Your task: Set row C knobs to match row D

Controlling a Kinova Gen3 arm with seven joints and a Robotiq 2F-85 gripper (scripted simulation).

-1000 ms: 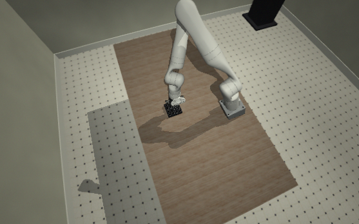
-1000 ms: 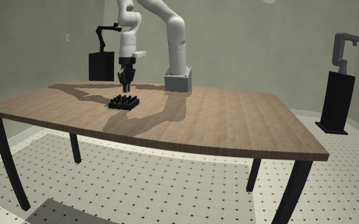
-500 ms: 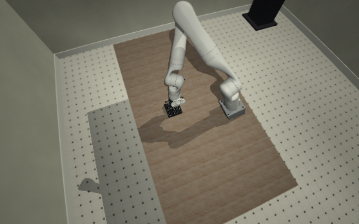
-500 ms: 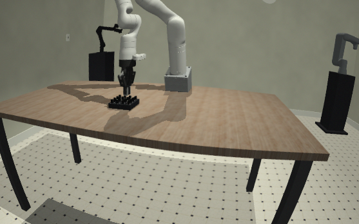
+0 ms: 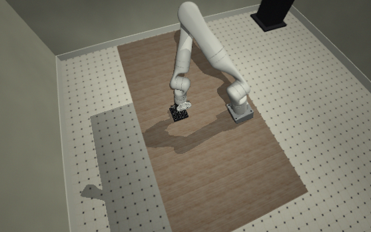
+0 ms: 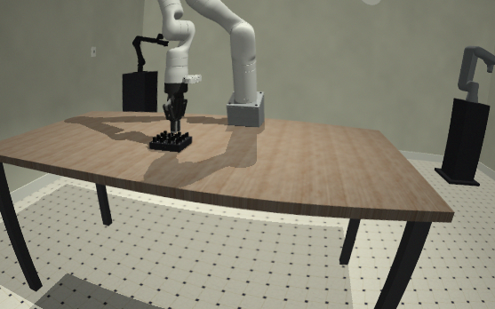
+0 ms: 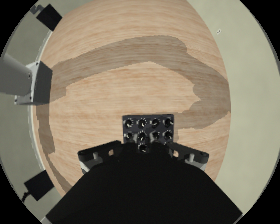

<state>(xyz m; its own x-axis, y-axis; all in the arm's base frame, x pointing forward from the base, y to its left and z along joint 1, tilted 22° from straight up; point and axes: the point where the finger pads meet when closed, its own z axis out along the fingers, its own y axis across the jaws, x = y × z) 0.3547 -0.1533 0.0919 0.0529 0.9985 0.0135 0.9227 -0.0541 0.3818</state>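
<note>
The black knob box [image 5: 181, 118] [image 6: 163, 146] [image 7: 148, 116] stands on the table, with rows of black knobs and white marks. In the wrist view two rows of knobs show fully, and one knob [image 7: 142, 148] of the following row shows beside the dark gripper body; the rest is hidden. My gripper [image 6: 175, 129] points straight down with its fingertips close together, a small gap open, right at the knob tops near the far side of the box in the exterior view. No held knob can be made out. Printed names and line directions are too small to read.
The wooden table [image 5: 212, 167] [image 6: 310, 178] [image 7: 111, 90] carries the box and the arm's grey base [image 5: 242, 116] [image 6: 245, 115] [image 7: 42, 84]. The arm's shadow falls across the table near the box. Black pedestals [image 5: 272, 20] [image 6: 139, 91] stand on the floor away from the table.
</note>
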